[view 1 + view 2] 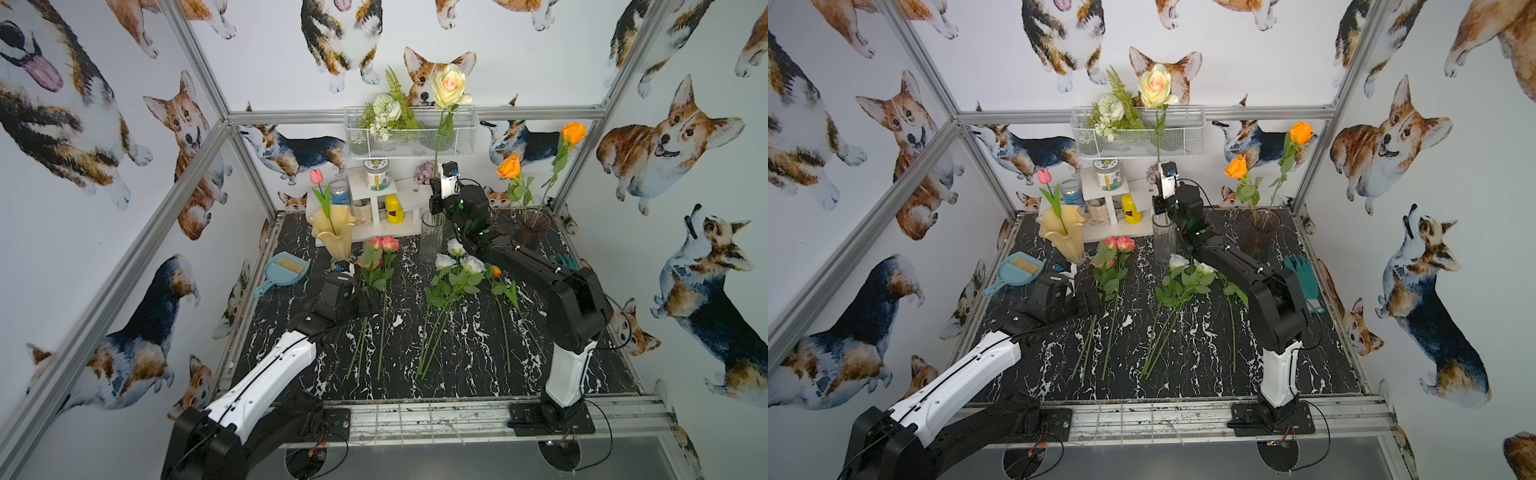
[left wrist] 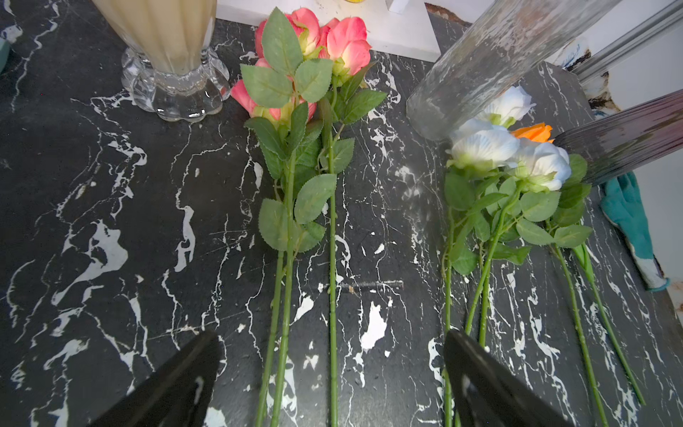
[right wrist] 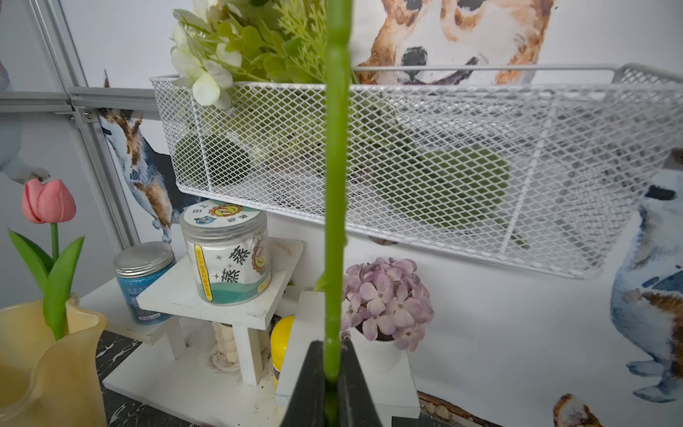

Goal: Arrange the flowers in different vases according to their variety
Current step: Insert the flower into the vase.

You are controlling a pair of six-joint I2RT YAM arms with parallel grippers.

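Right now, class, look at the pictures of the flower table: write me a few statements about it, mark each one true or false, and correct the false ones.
1. The right hand is shut on the stem of the cream rose. True.
2. The pink tulip lies flat on the table. False: it stands in the creamy-yellow vase.
3. Two orange roses stand in the dark purple vase. True.
4. The left hand grips one of the pink roses. False: it is open and holds nothing; the pink roses lie on the table.
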